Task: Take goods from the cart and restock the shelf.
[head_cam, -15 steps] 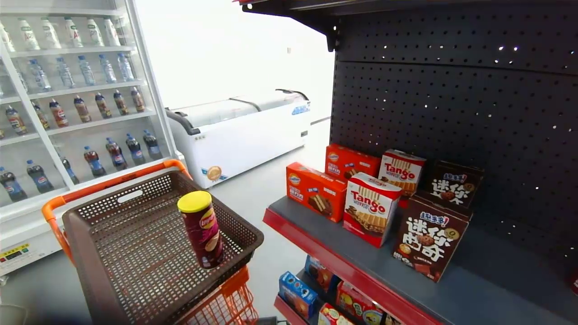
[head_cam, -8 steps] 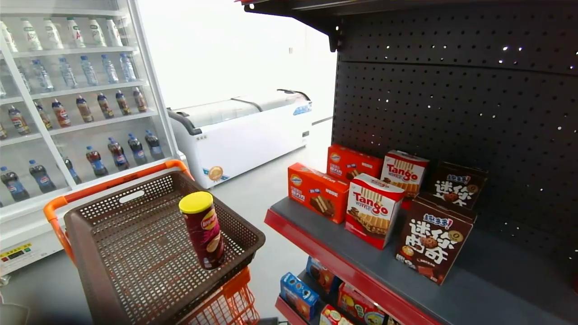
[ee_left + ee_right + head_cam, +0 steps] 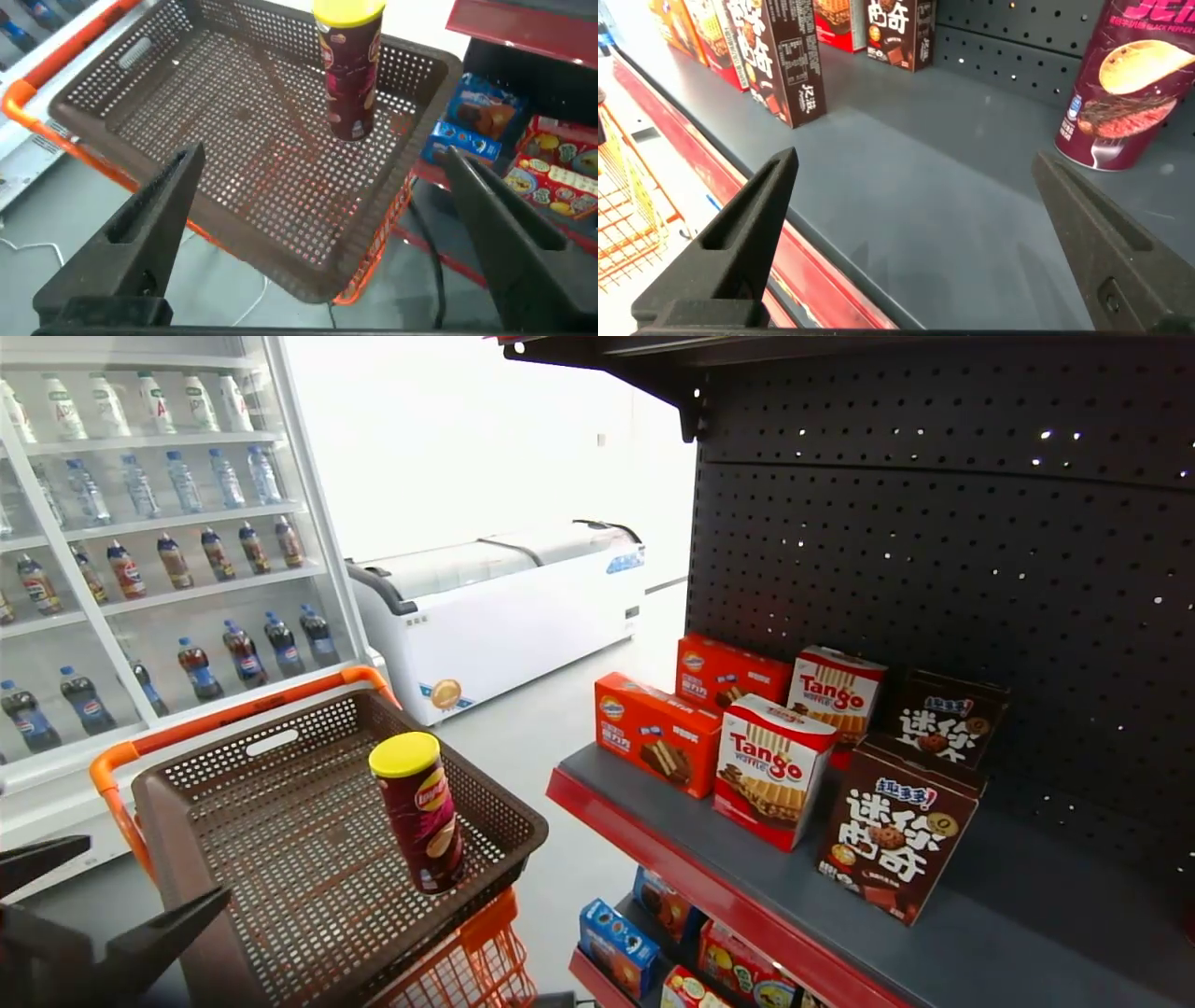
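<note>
My open left gripper [image 3: 154,868] hangs by the cart [image 3: 233,719], one can [image 3: 417,812] left inside. My open right gripper [image 3: 915,163] hovers over the shelf [image 3: 952,187], a second can [image 3: 1120,84] already there.

Drinks fridge [image 3: 149,616] w/ bottles [image 3: 243,653] — chest freezer [image 3: 504,625]

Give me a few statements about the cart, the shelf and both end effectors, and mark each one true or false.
1. A chip can stands upright in the cart's basket. True.
2. The left end effector is shut on that chip can. False: it is open and empty, apart from the can.
3. A second can stands on the shelf. True.
4. The right end effector holds a box. False: it is open and empty, over a bare part of the shelf.
</note>
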